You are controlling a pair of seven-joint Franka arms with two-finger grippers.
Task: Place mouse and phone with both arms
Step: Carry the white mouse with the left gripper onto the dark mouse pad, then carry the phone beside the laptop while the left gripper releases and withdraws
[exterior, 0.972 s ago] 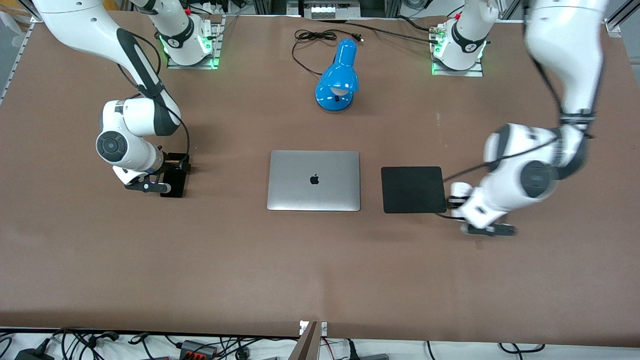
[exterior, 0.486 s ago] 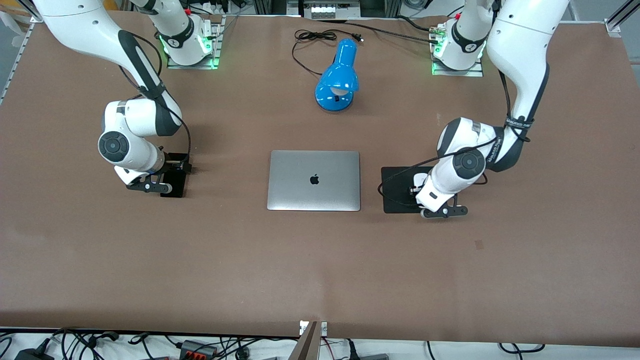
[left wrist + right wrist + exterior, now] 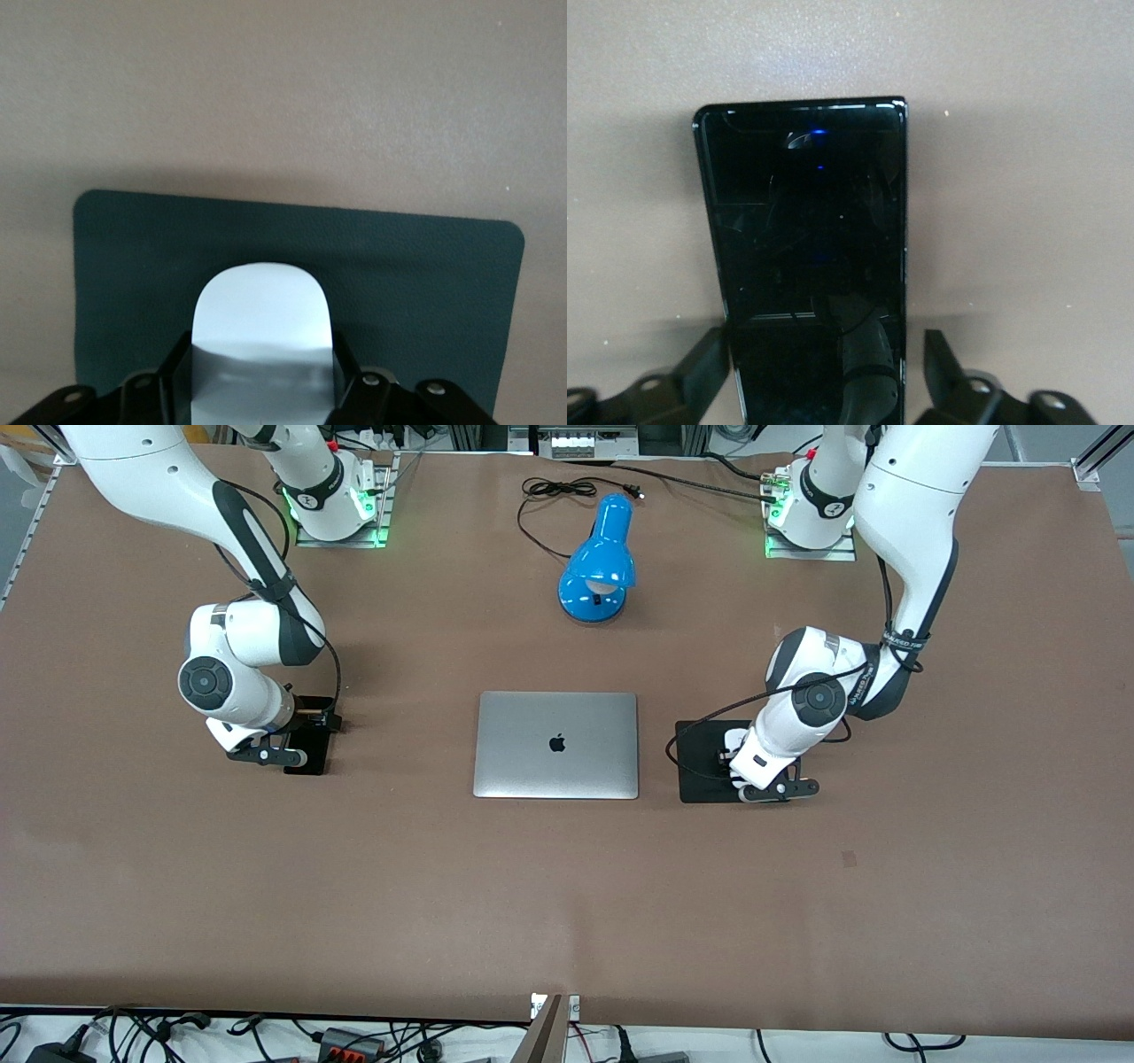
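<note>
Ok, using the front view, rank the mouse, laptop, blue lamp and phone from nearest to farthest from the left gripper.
1. The mouse: between the fingers of the left gripper, over the black mat.
2. The laptop: closed, beside the mat at mid-table.
3. The blue lamp: farther from the front camera than the laptop.
4. The phone: at the right arm's end, under the right gripper.
</note>
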